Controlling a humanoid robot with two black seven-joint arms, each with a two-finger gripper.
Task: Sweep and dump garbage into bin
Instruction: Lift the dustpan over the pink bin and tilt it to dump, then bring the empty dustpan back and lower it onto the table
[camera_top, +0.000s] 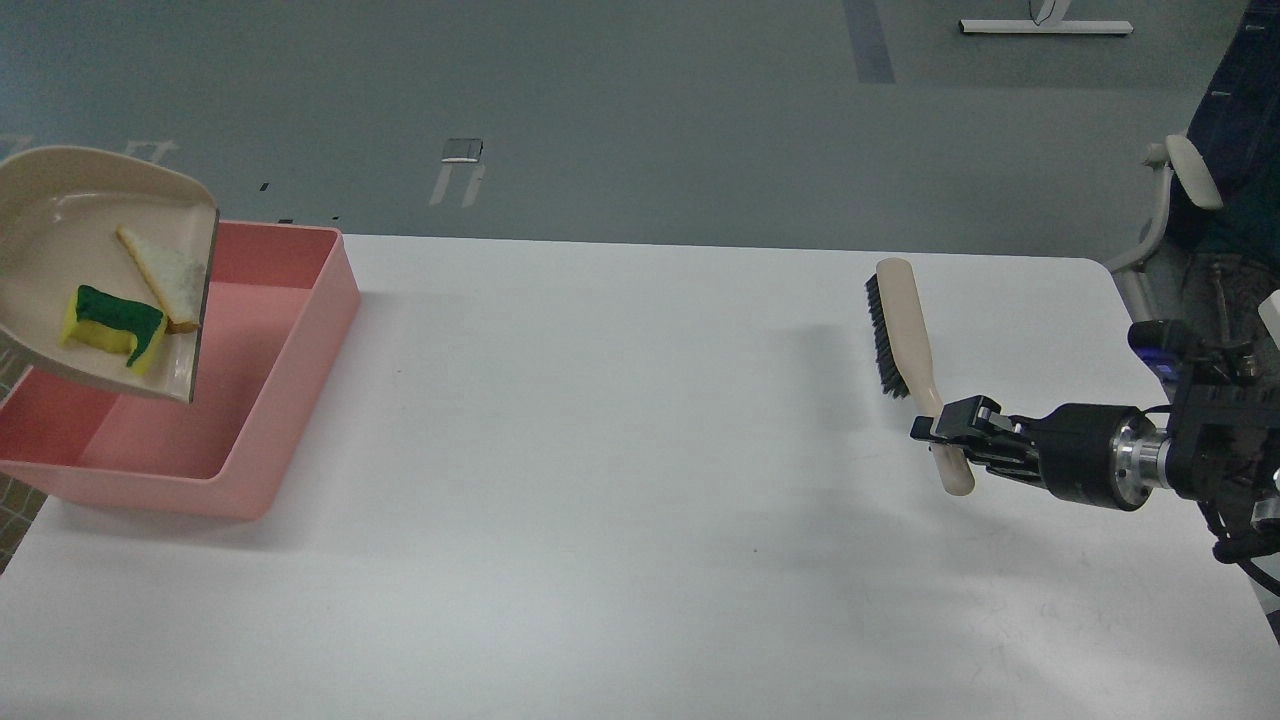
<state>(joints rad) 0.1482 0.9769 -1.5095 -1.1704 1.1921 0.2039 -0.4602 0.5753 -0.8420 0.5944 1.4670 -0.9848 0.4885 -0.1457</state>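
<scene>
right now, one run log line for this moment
dustpan tilted over pink bin | sponge piece, bread slice in dustpan | right gripper holds brush

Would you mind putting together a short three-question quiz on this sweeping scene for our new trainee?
1. True or false: the sponge piece and the bread-like slice already lie on the floor of the pink bin.
2. Which item does the right gripper hold? A) the dustpan B) the brush C) the bin
3. Fill in: the tilted dustpan is held above the ____.

Key
1. False: both scraps still rest in the dustpan.
2. B: it grips the brush by its handle, at the right of the white table.
3. Bin.
</scene>
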